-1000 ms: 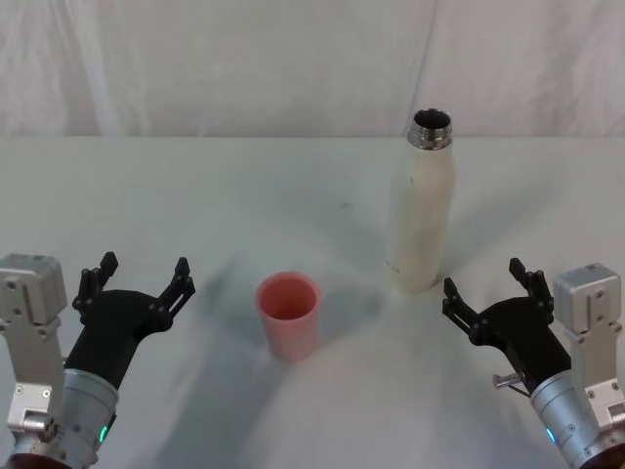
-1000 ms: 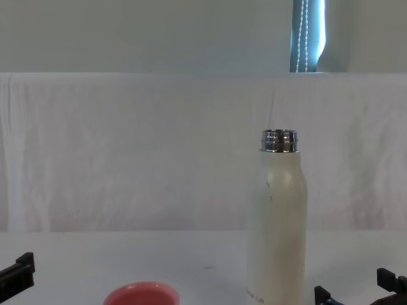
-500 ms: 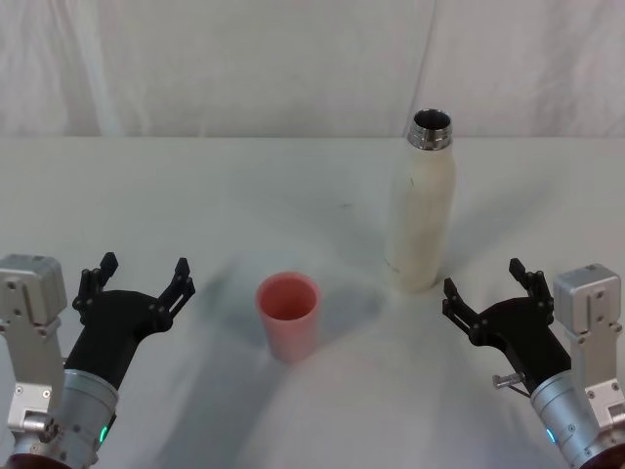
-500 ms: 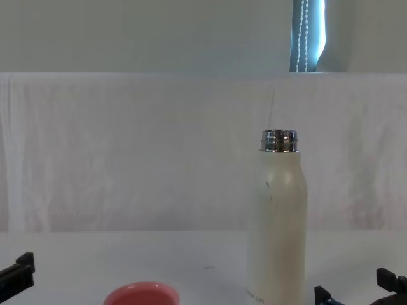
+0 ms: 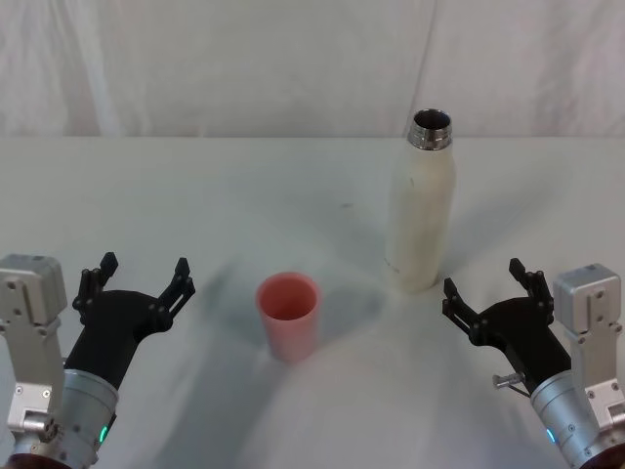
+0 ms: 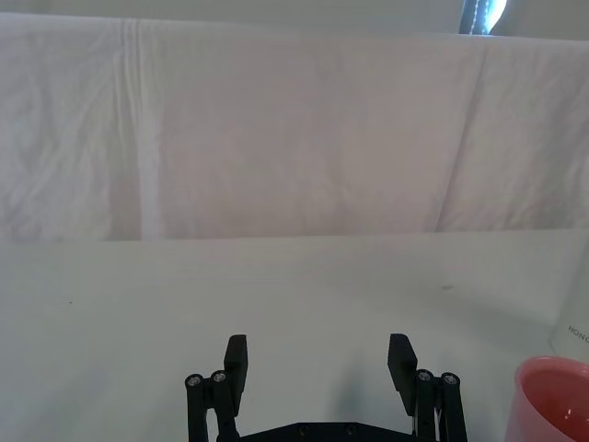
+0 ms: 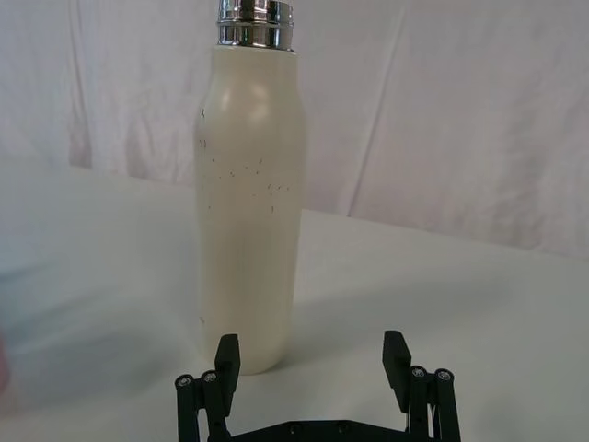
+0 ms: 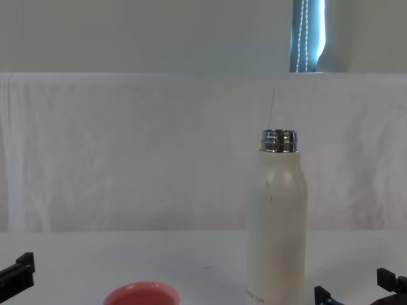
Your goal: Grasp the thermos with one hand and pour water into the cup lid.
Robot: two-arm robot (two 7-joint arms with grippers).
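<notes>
The cream-white thermos (image 5: 420, 211) stands upright on the table, uncapped, its steel neck open at the top; it also rises in the chest view (image 8: 277, 222) and the right wrist view (image 7: 249, 203). The pink cup lid (image 5: 288, 315) sits mouth-up left of it and nearer to me; its rim shows in the chest view (image 8: 141, 295) and the left wrist view (image 6: 552, 402). My right gripper (image 5: 481, 287) hovers open, just right of and nearer than the thermos, touching nothing. My left gripper (image 5: 139, 279) is open and empty, left of the cup lid.
A white cloth hangs as a backdrop (image 5: 244, 59) behind the table. Open tabletop lies between the cup lid and the thermos and around both grippers.
</notes>
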